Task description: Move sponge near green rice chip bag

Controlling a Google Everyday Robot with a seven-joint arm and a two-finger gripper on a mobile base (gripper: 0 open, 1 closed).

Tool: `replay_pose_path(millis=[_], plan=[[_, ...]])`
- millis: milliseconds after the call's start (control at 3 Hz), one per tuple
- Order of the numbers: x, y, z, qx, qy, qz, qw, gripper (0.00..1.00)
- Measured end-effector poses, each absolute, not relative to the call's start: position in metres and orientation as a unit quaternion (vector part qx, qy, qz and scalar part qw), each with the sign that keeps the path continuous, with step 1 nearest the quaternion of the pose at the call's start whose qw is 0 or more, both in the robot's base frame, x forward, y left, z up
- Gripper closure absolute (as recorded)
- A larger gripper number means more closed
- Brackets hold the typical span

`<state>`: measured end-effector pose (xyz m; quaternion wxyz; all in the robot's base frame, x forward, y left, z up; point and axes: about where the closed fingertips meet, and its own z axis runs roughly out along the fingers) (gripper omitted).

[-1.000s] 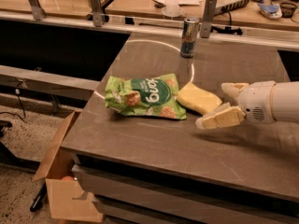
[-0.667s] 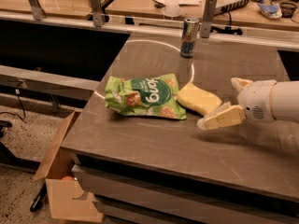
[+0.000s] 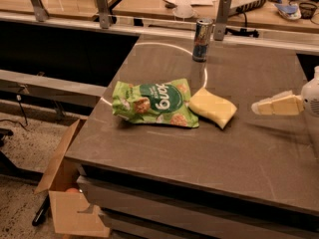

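The sponge [image 3: 213, 107], a pale yellow soft block, lies flat on the dark table [image 3: 239, 153]. Its left corner touches the right edge of the green rice chip bag [image 3: 154, 103]. The bag lies flat with its logo facing up. My gripper [image 3: 261, 106] hovers at the right edge of the view, to the right of the sponge and apart from it. Its pale yellow fingers [image 3: 279, 105] point left toward the sponge and hold nothing.
A drink can [image 3: 202, 33] stands upright at the back of the table, behind the sponge. A railing with metal posts [image 3: 222, 17] runs along the far edge. An open cardboard box [image 3: 65, 203] sits on the floor at the table's front left.
My gripper has pulled back to the right, away from the sponge it was around. The sponge stays by the bag.
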<state>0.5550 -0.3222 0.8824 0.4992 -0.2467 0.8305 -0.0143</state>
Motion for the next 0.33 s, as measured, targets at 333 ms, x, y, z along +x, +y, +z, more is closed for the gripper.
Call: replay_pose_path(millis=[333], plan=[[0.5545, -0.325, 0.8826, -0.244, 0.831, -0.016, 0.499, 0.0]])
